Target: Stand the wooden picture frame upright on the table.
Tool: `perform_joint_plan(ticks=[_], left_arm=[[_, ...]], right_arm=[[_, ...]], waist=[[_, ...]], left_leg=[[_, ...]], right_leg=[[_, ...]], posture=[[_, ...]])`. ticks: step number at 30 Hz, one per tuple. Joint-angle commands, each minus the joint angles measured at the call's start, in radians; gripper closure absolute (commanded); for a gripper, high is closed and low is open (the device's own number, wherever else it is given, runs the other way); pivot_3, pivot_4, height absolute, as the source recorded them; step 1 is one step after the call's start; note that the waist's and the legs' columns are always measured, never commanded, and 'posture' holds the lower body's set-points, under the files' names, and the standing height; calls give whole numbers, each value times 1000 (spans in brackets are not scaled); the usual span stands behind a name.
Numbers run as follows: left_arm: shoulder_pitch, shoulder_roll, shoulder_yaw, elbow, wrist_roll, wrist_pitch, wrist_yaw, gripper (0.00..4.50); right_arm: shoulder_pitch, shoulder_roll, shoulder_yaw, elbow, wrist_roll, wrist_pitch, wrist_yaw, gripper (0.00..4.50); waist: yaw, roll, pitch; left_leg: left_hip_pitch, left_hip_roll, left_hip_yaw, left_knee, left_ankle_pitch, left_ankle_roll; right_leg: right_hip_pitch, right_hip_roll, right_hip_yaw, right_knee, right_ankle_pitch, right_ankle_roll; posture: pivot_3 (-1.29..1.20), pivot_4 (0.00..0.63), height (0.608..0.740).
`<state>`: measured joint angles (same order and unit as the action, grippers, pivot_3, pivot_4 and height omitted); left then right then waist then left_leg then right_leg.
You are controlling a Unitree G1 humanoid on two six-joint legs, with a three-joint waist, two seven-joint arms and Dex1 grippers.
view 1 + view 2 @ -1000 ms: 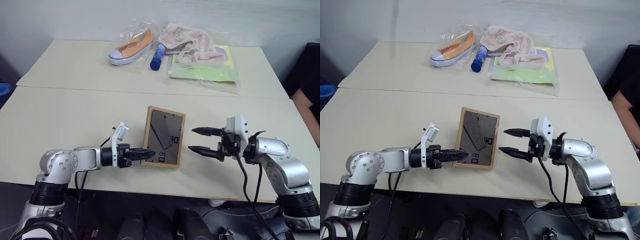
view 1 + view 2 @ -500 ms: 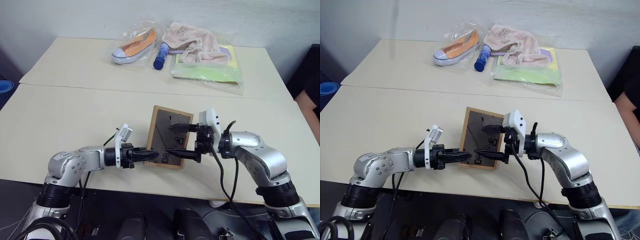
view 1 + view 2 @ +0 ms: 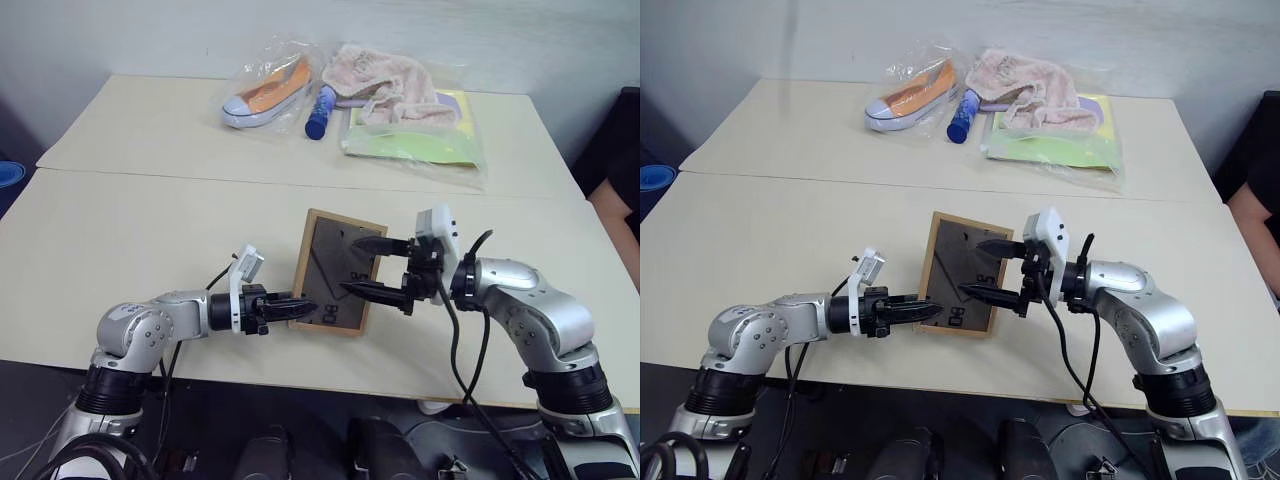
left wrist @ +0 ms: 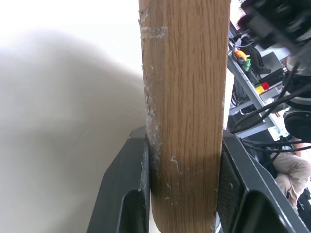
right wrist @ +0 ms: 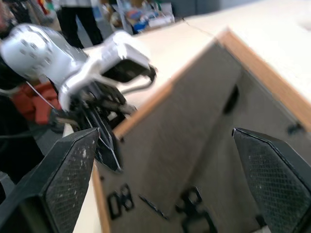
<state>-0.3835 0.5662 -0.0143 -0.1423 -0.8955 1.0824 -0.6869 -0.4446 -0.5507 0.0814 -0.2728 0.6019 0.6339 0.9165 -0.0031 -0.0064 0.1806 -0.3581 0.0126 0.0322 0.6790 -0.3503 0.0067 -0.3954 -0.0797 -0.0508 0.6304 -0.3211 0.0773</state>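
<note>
Starting on your left, the left pincer (image 3: 285,309) is clamped on the lower left edge of the picture frame (image 3: 340,272), one black finger on each face of the wood; the left wrist view has that oak edge (image 4: 184,121) squeezed between both pads. Your frame sits near the front of the table (image 3: 150,240), lifted off flat and tilted, its dark grey backing board and clips facing up toward the head camera. Moving right, your right pincer (image 3: 365,267) is spread wide, gripping nothing, its two fingers hovering over the backing. At the far side of the table lie a bagged shoe (image 3: 262,95), a blue bottle (image 3: 318,112), a pink cloth (image 3: 385,85) and a green packet (image 3: 410,140).
</note>
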Motion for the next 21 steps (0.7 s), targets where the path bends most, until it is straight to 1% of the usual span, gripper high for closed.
perform_joint_plan(ticks=[1, 4, 7, 10, 15, 17, 19, 21], left_arm=[[-14, -4, 11, -15, 17, -5, -3, 3229], [-24, -6, 14, -4, 20, 3, -3, 3229], [-45, -11, 51, 19, -15, 58, 11, 3229], [-54, -10, 65, 27, -21, 82, 11, 3229], [-64, -28, 98, 42, -46, 124, 12, 3229], [-83, -46, 145, 65, -106, 201, 32, 3229], [-113, -59, 211, 108, -176, 306, 64, 3229], [-137, -55, 265, 150, -224, 387, 80, 3229]], right_arm=[[-4, 23, 33, -4, -23, -30, 9, 28], [-4, 41, 55, -14, -10, -58, 66, 28], [47, 0, 14, -81, 25, -113, 157, 28], [83, -28, -15, -96, 30, -149, 191, 28], [114, -51, -23, -54, -52, -301, 233, 28], [116, -40, -46, -20, -81, -388, 239, 28], [115, -46, -87, 1, -78, -441, 245, 28], [111, -59, -137, 30, -93, -535, 258, 28]], waist=[[-1, 0, 0], [-1, 0, 0], [4, 0, 0], [2, 0, 0], [-1, 0, 0], [-1, 0, 0], [0, -1, 1], [-1, -1, 1]], left_leg=[[0, 0, 0, 0, 0, 0], [0, 0, 0, 0, 0, 0], [0, 0, 0, 0, 0, 0], [-2, 0, -1, 0, -1, 1], [-2, 0, -1, -1, 0, 0], [-2, 0, -1, -1, 0, 0], [-2, 0, -1, 0, 0, 0], [-2, 0, -1, 0, 0, 0]], right_leg=[[0, 0, 0, 0, 0, 0], [0, 0, 0, 0, 0, 0], [0, 0, 0, 0, 0, 0], [0, 0, -1, -2, 0, 0], [0, 1, -1, -2, 0, 0], [0, 1, -1, -2, 0, 1], [0, 1, -1, -1, 0, 1], [-1, 1, -1, -1, 0, 1]], posture=[[0, 150, 740], [0, 150, 740], [0, 150, 740], [0, 150, 740], [0, 150, 740], [0, 150, 740], [0, 150, 740], [0, 150, 740]])
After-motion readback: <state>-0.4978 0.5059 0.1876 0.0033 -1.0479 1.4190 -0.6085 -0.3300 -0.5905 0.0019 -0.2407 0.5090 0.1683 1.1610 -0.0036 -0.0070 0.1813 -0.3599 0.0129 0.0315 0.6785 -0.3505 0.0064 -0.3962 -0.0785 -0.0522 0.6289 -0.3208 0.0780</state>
